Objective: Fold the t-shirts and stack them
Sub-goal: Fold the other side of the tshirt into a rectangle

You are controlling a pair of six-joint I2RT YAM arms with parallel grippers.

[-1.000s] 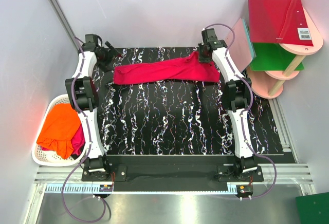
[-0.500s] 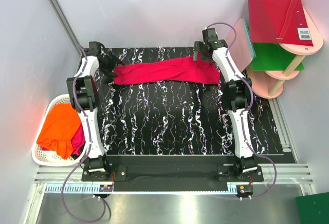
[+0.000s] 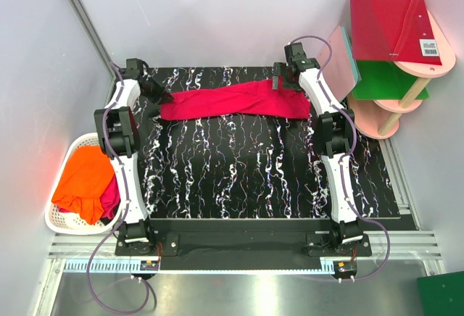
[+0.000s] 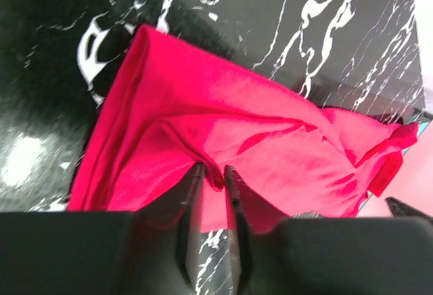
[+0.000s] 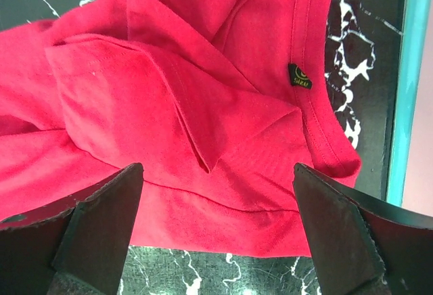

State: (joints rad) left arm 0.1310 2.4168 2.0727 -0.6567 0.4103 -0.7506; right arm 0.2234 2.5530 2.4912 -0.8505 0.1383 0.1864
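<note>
Crimson t-shirt: the crimson t-shirt [image 3: 232, 101] is lying as a long, rumpled band across the far part of the black marbled mat [image 3: 239, 178], reaching from one arm to the other.
Left gripper: the left gripper [image 4: 210, 173] is sitting at the shirt's left end with its jaws drawn narrow. A raised ridge of cloth is running in between them, so it is reading as a pinch on the fabric.
Right gripper: the right gripper [image 5: 216, 173] is hovering over the collar end with its jaws spread wide, holding nothing. The neck label [image 5: 299, 76] is showing just beyond it.
Waiting pile: an orange t-shirt [image 3: 85, 178] is slumping in the white basket [image 3: 58, 223] off the mat's left edge, with a crimson garment [image 3: 110, 198] peeking out beneath it.
Done so far: the shirt on the mat is looking gathered lengthwise rather than neatly folded, and no stack is showing anywhere on the mat.
Left to do: this shirt is needing its folds finished and a place to start the stack, and the basket's contents are waiting their turn. The task is appearing to be in an early part.
Hard to make out: the sleeves and hem are getting lost among overlapping layers. How many layers the left jaws are catching is not showing. The orange shirt is hiding most of the basket's lower contents, so their number is not telling.
</note>
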